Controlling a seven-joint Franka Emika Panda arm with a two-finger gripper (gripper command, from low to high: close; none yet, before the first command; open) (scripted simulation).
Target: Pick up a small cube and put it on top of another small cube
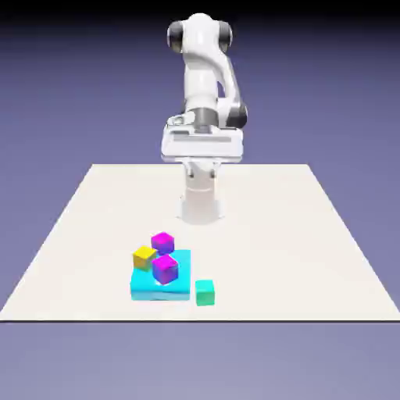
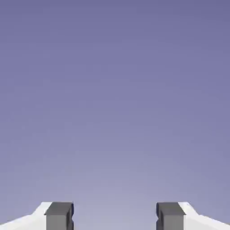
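Observation:
Several small cubes sit near the table's front in the exterior view. A magenta cube (image 1: 162,242) and a yellow cube (image 1: 144,256) stand close together on a wide cyan block (image 1: 156,287). A second magenta cube (image 1: 165,269) rests on top of that block. A teal cube (image 1: 205,292) stands alone just to the block's right. My gripper (image 1: 201,146) hangs high above the table's far side, well away from all of them. In the hand view the gripper (image 2: 115,218) is open, its grey fingertips (image 2: 59,216) wide apart with only the backdrop between them.
The pale table (image 1: 297,234) spreads around the cluster. The robot's base (image 1: 201,205) stands behind the cubes at the far middle.

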